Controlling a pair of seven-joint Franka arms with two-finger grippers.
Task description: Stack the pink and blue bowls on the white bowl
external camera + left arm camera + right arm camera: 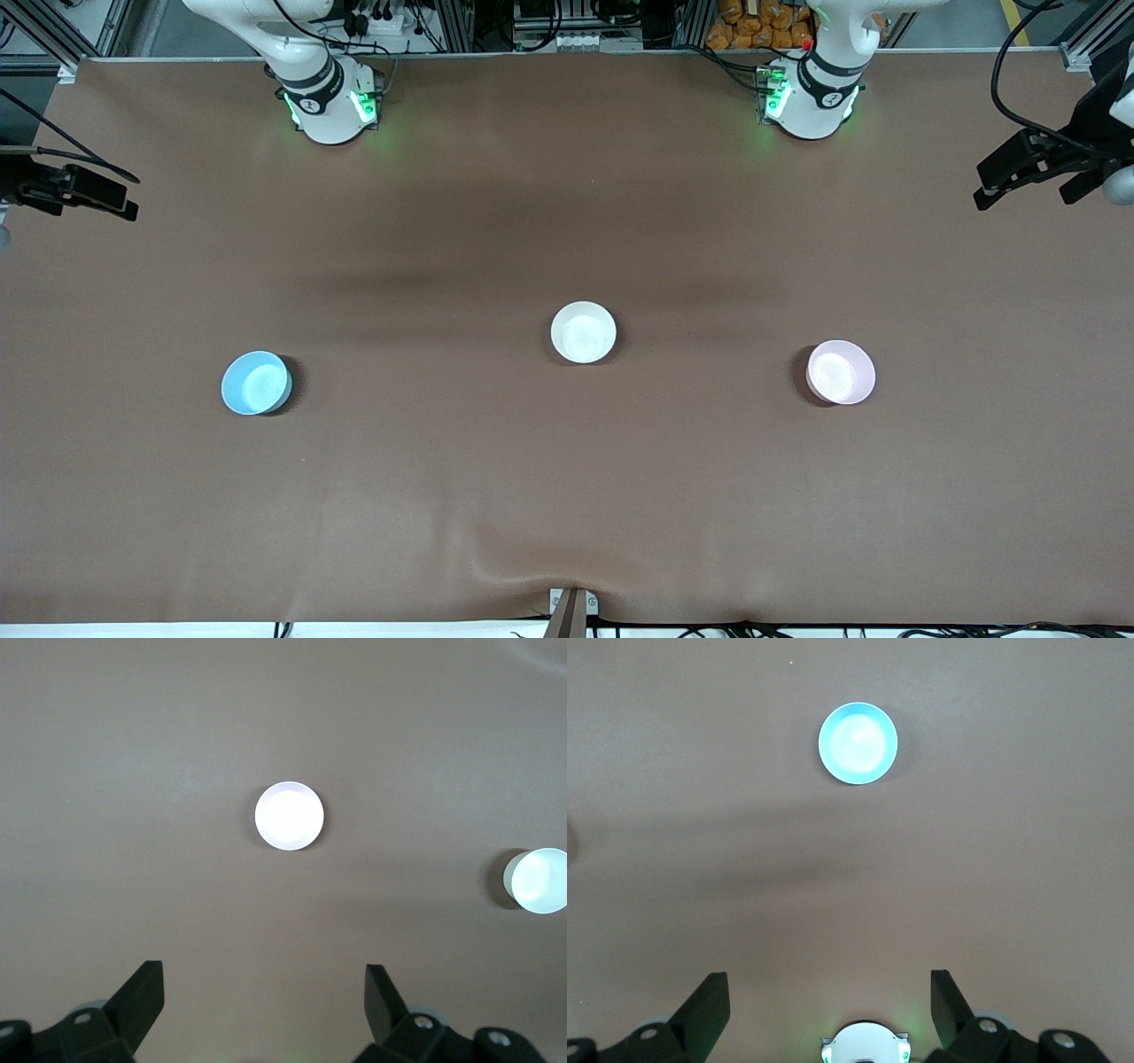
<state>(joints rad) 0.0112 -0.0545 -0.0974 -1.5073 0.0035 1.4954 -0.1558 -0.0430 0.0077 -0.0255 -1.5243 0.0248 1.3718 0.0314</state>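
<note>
The white bowl (583, 332) sits mid-table. The pale pink bowl (840, 372) sits toward the left arm's end, and the light blue bowl (256, 383) toward the right arm's end, both a little nearer the front camera than the white one. All are upright, empty and apart. My left gripper (997, 182) is open and empty, high over the left arm's end of the table; its wrist view (264, 970) shows the pink bowl (290, 816) and the white bowl (538, 881). My right gripper (111, 199) is open and empty, high over the right arm's end; its wrist view (829, 979) shows the blue bowl (858, 743).
A brown cloth (567, 496) covers the whole table and puckers a little at the front edge by a small clamp (571, 607). The right arm's base (330, 102) and the left arm's base (811, 97) stand along the table's edge farthest from the front camera.
</note>
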